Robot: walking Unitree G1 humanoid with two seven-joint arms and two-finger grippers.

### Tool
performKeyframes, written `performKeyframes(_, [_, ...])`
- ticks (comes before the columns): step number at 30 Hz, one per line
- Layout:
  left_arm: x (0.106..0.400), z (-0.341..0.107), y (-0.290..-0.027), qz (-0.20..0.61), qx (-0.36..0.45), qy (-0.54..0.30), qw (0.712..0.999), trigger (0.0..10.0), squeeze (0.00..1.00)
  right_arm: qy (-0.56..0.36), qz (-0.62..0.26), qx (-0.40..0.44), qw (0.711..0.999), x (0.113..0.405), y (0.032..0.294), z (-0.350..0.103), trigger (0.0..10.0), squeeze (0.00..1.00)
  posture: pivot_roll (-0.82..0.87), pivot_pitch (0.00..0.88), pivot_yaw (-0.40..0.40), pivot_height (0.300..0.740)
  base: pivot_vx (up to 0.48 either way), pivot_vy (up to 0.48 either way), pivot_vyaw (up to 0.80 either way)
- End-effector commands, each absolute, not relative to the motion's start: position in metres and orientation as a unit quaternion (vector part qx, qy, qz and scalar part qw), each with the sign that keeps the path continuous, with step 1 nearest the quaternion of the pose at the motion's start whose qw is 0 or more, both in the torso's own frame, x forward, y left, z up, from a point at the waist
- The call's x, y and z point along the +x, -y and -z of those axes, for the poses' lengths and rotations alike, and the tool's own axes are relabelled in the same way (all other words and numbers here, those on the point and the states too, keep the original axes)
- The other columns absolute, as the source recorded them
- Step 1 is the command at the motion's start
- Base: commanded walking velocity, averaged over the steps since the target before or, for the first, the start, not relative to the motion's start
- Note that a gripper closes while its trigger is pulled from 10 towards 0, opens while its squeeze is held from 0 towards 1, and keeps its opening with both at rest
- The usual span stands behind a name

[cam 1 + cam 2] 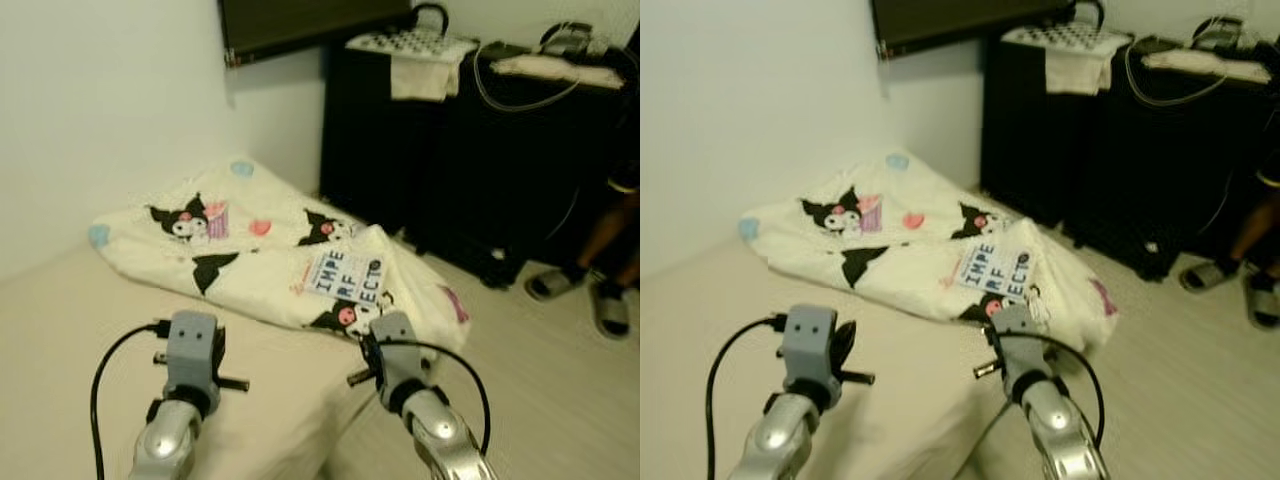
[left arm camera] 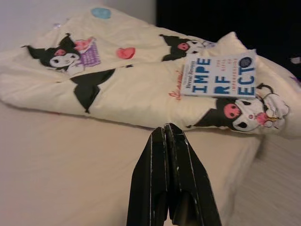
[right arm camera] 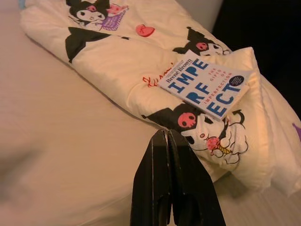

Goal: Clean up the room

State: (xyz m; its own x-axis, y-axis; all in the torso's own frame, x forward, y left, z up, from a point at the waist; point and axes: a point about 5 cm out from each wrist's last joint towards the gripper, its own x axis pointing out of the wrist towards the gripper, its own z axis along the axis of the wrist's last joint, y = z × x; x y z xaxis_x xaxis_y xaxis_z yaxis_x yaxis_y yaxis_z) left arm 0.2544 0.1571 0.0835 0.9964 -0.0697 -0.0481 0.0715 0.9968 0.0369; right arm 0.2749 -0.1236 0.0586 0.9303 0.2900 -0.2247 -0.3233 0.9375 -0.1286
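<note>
A white book (image 3: 203, 87) with blue lettering is seen lying flat on a folded cartoon blanket (image 1: 255, 255), at the blanket's right end on the bed (image 1: 60, 330). Both grippers, left (image 2: 165, 134) and right (image 3: 165, 137), are held pressed together and empty above the near mattress. A person's sandalled feet (image 1: 560, 283) are seen at far right.

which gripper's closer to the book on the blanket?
Right. The right gripper hangs shut just short of the book, at the blanket's near edge. The left gripper, also shut, is over bare mattress, further to the book's left.
</note>
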Motion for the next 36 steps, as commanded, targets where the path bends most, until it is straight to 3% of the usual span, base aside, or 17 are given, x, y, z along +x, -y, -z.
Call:
performKeyframes(1, [0.253,-0.0812,-0.1573,0.04,0.024,-0.03,0.998,10.0,0.0,-0.108,-0.15,-0.073,0.98,0.2728,0.1251,-0.0558,10.0,0.0,-0.05,0.078,-0.018,0.74,0.0,0.0,0.0])
performKeyframes(29, [0.2525,-0.0823,-0.1547,0.051,0.039,-0.026,0.998,10.0,0.0,-0.109,-0.143,-0.068,0.981,0.2724,0.1262,-0.055,10.0,0.0,-0.05,0.092,-0.014,0.74,0.0,0.0,0.0])
performKeyframes(36, [0.2526,-0.0824,-0.1538,0.055,0.045,-0.027,0.997,10.0,0.0,-0.108,-0.143,-0.068,0.981,0.2725,0.1258,-0.056,10.0,0.0,-0.05,0.092,-0.013,0.74,0.0,-0.424,0.0])
